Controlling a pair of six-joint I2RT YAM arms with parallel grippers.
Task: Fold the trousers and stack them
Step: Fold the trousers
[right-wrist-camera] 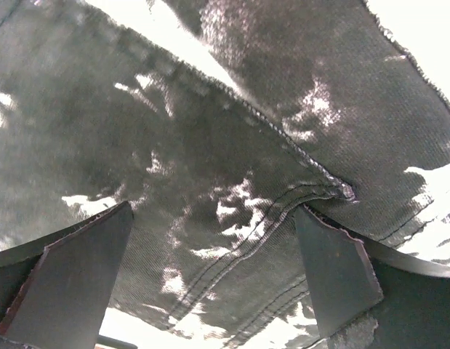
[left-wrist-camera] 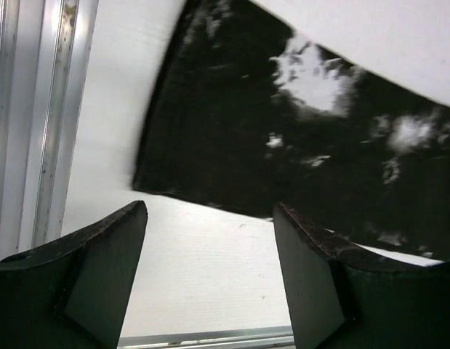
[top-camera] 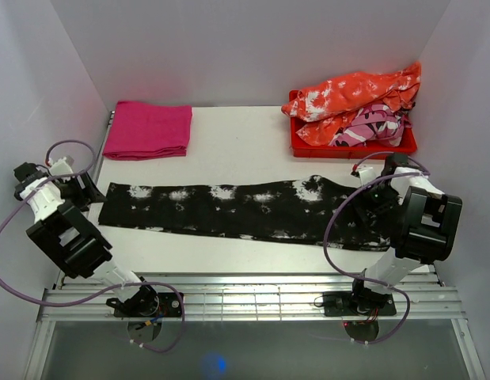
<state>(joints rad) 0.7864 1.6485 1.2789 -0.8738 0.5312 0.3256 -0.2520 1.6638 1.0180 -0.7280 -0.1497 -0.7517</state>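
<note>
The trousers point(top-camera: 245, 207), black with white splotches, lie flat in one long strip across the table point(top-camera: 245, 150). My left gripper point(top-camera: 90, 191) sits at their left end, raised above the table. In the left wrist view that gripper point(left-wrist-camera: 210, 207) is open over bare white table, and the trousers' hem point(left-wrist-camera: 232, 131) lies just beyond the fingertips point(left-wrist-camera: 137, 218). My right gripper point(top-camera: 365, 206) hovers over the right, waist end. The right wrist view shows that gripper point(right-wrist-camera: 214, 209) open, with seamed trouser cloth point(right-wrist-camera: 239, 189) spread beneath and nothing pinched.
A folded magenta cloth point(top-camera: 148, 129) lies at the back left. A red tray point(top-camera: 351, 149) at the back right holds an orange-and-white garment point(top-camera: 355, 91) and a pink patterned one point(top-camera: 375, 127). An aluminium rail point(top-camera: 245, 297) runs along the near edge; white walls enclose the sides.
</note>
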